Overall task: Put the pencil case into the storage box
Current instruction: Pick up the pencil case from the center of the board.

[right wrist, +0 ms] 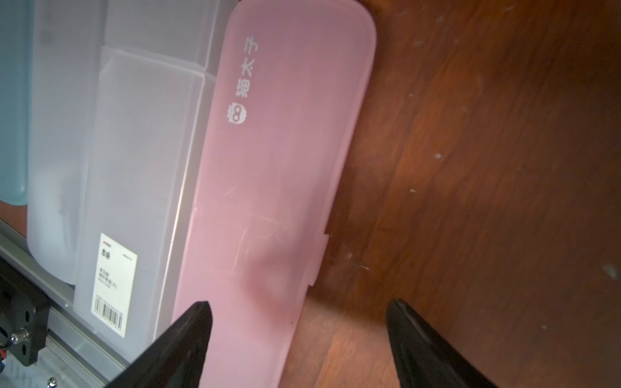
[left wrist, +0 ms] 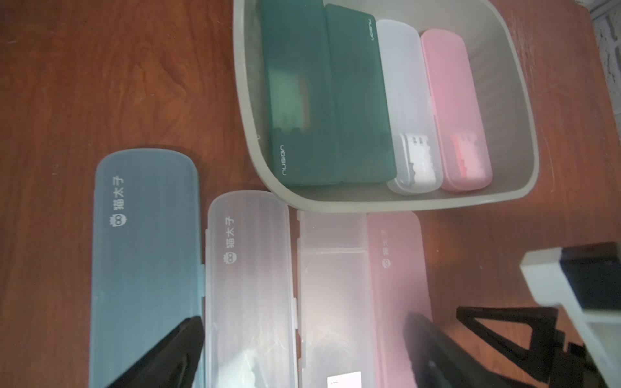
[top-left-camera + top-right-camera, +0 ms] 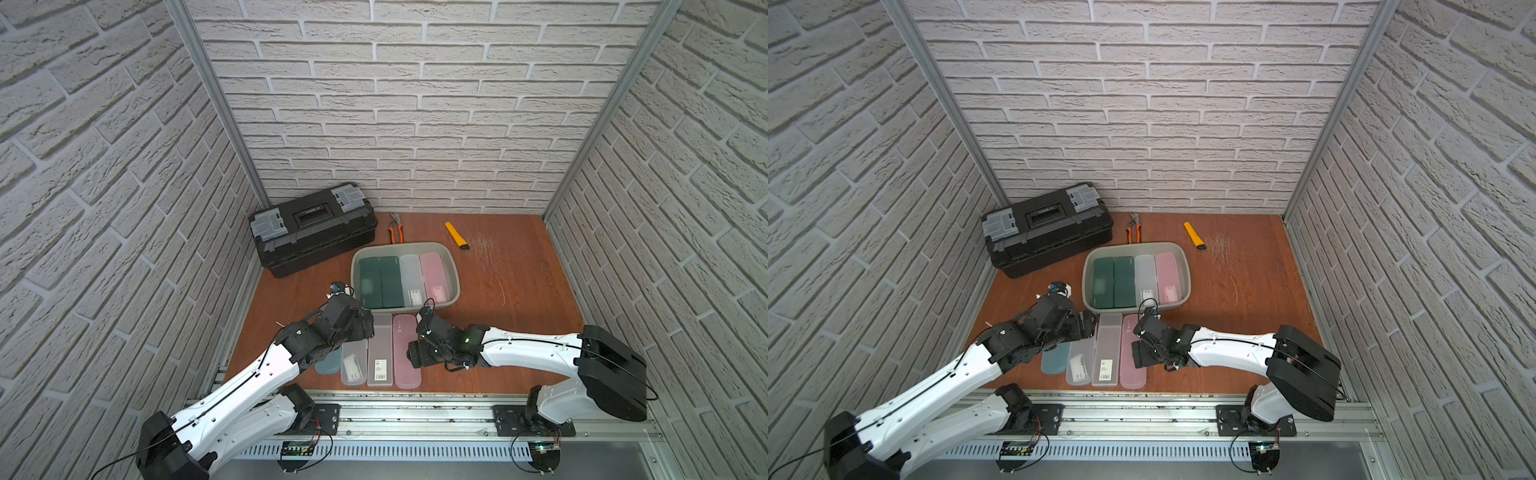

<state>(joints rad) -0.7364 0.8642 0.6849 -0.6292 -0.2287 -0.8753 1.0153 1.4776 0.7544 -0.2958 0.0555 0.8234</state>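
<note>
The right gripper (image 1: 299,304) holds nothing, its fingers (image 1: 181,336) spread wide: one hangs over the pink pencil case (image 1: 285,151), the other over bare tabletop (image 1: 487,168) beside it. The left gripper (image 2: 302,315) is open even wider and empty. The pink pencil case is long, translucent, white-logoed and lies flat just outside the storage box (image 2: 369,201), ending a row of cases (image 2: 248,285).

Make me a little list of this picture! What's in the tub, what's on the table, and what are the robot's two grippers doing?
In the storage box: two dark green cases, clear case, pink case
On the table: blue case, frosted case, labelled case, second pink case
Left gripper: jaws open, holding nothing
Right gripper: jaws open at the second pink case, holding nothing
</note>
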